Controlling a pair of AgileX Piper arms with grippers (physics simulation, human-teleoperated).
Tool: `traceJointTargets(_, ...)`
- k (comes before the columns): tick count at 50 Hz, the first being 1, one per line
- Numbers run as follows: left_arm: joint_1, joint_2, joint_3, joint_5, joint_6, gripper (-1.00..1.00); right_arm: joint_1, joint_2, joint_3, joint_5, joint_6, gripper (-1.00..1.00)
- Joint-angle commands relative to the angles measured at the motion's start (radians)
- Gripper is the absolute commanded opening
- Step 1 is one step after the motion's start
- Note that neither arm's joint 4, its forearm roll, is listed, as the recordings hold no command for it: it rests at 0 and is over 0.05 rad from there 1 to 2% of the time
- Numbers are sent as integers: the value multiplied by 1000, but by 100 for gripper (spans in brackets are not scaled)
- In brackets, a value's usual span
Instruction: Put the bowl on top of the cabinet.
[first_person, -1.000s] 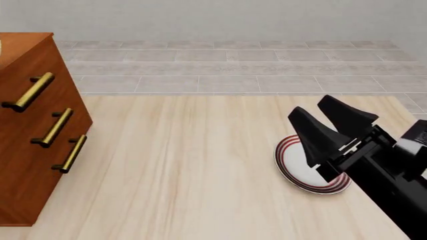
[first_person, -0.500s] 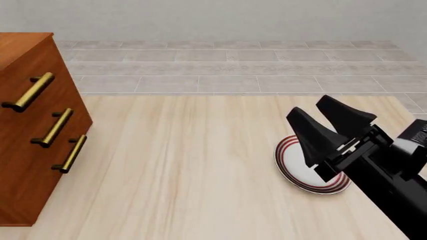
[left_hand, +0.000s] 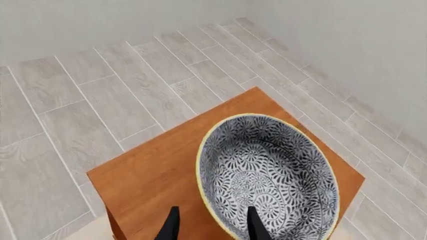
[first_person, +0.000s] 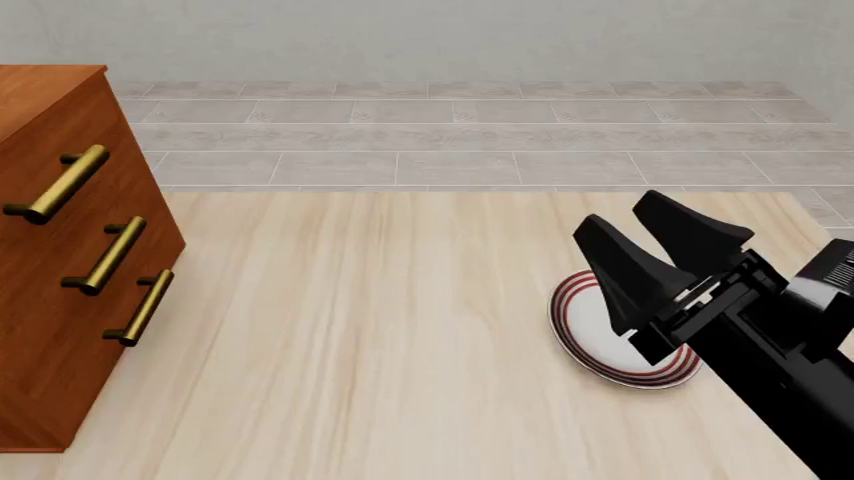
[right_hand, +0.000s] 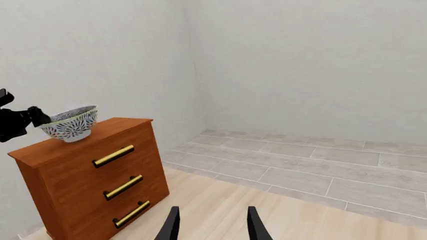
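Here the bowl is resting on the cabinet top, let go by the left gripper, jaws open at its rim. The right gripper is parked above the plate, jaws spread and empty.

Bowl: deep, round, dense blue-and-white floral pattern inside and out, thin yellowish rim, upright, mouth up, on the cabinet top. Cabinet: reddish-brown wood, three brass bar handles on front, standing at the tabletop's left edge.
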Motion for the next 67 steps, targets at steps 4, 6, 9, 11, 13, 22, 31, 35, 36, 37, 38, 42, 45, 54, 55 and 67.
traceJointTargets(4,5,8,-46,12,3,100,0,1,-1,0,-2,100)
traceJointTargets(6,6,8,-47,12,4,100,0,1,-1,0,-2,100)
traceJointTargets(9,7,11,-56,13,5,100,0,-3,0,1,-1,100)
traceJointTargets(11,7,12,-64,18,3,100,-1,-3,1,1,0,100)
traceJointTargets(13,7,13,-77,24,2,100,0,-6,2,3,-2,100)
traceJointTargets(22,3,14,-136,55,-8,100,0,-10,4,5,-1,100)
traceJointTargets(31,-6,11,-181,81,-20,100,-2,-18,5,10,0,100)
traceJointTargets(35,-14,6,-209,99,-24,100,1,-17,6,10,-1,100)
traceJointTargets(36,-14,6,-209,99,-24,100,1,-17,6,10,-1,100)
traceJointTargets(37,-17,4,-220,107,-30,100,2,-16,5,10,-2,100)
traceJointTargets(38,-21,4,-227,109,-32,100,2,-16,5,9,-1,100)
traceJointTargets(42,-28,4,-262,130,-40,100,2,-15,4,8,1,100)
traceJointTargets(45,-27,2,-279,136,-36,100,3,-14,4,8,0,100)
traceJointTargets(54,-49,-6,-327,170,-55,100,1,-13,3,7,1,100)
traceJointTargets(55,-56,-8,-338,176,-57,100,1,-13,3,7,2,100)
traceJointTargets(67,-85,-22,-395,210,-72,100,2,-10,0,5,3,100)
